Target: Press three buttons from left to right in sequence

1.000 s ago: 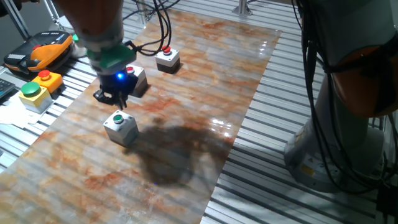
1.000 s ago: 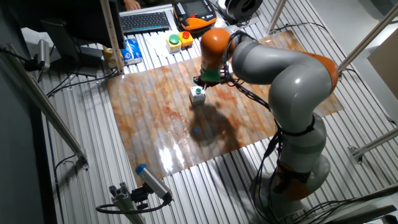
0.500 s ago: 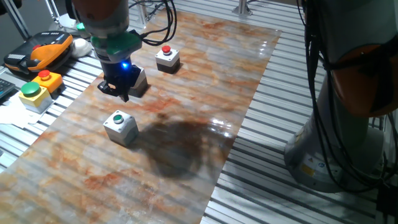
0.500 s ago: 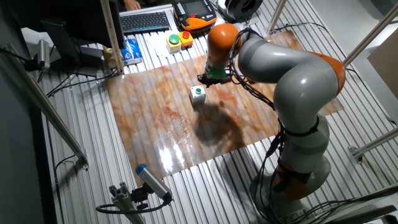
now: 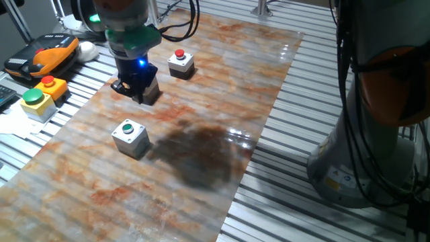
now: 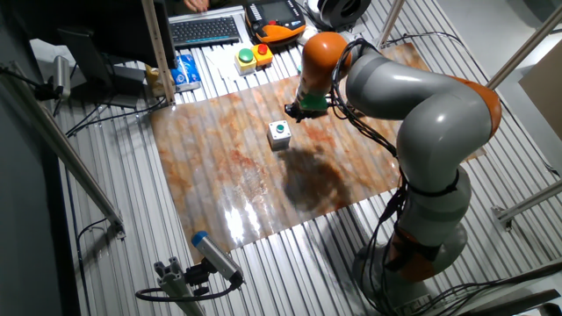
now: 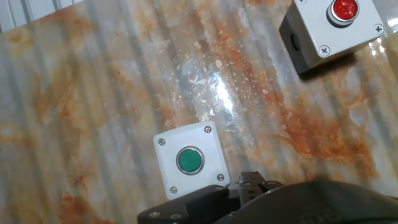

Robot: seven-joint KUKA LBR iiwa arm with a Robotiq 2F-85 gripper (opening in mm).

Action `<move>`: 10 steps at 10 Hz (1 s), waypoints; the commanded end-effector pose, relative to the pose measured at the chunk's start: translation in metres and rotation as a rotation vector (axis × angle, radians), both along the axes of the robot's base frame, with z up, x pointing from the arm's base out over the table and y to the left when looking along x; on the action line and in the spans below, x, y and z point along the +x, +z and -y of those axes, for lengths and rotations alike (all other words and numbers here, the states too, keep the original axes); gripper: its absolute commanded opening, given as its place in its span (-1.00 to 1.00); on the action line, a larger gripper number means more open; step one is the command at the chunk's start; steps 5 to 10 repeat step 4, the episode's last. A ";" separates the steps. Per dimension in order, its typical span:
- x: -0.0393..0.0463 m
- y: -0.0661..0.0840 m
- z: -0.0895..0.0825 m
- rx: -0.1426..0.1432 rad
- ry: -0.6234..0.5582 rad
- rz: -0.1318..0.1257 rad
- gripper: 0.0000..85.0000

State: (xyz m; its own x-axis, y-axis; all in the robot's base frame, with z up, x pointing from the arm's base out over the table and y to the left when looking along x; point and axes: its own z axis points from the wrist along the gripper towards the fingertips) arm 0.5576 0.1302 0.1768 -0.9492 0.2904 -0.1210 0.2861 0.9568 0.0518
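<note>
Three light-grey button boxes stand on the marbled board (image 5: 222, 81). The green-capped box (image 5: 130, 136) is nearest, and it also shows in the other fixed view (image 6: 279, 132) and in the hand view (image 7: 189, 160). The middle box (image 5: 152, 91) is mostly hidden behind my gripper (image 5: 136, 94), and its cap does not show. The far box (image 5: 180, 62) has a red cap. A red-capped box (image 7: 333, 28) sits at the top right of the hand view. My gripper (image 6: 299, 109) hangs beyond the green box, in front of the middle one. The fingertips are not clear in any view.
A yellow box with a big green button (image 5: 33, 102) and a yellow-orange box with a red button (image 5: 50, 86) sit off the board at the left. An orange-black handset (image 5: 44, 55) lies behind them. A keyboard (image 6: 204, 30) is at the back. The arm's base (image 6: 413, 246) stands beside the board.
My gripper has risen a little and still stands in front of the middle box. The boxes have not moved.
</note>
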 end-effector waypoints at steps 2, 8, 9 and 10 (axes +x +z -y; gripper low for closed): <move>0.0000 0.000 0.002 -0.018 -0.008 0.009 -1.00; 0.0006 0.000 0.001 -0.020 -0.015 0.009 -1.00; 0.0006 0.000 0.001 -0.020 -0.015 0.009 -1.00; 0.0006 0.000 0.001 -0.020 -0.015 0.009 -1.00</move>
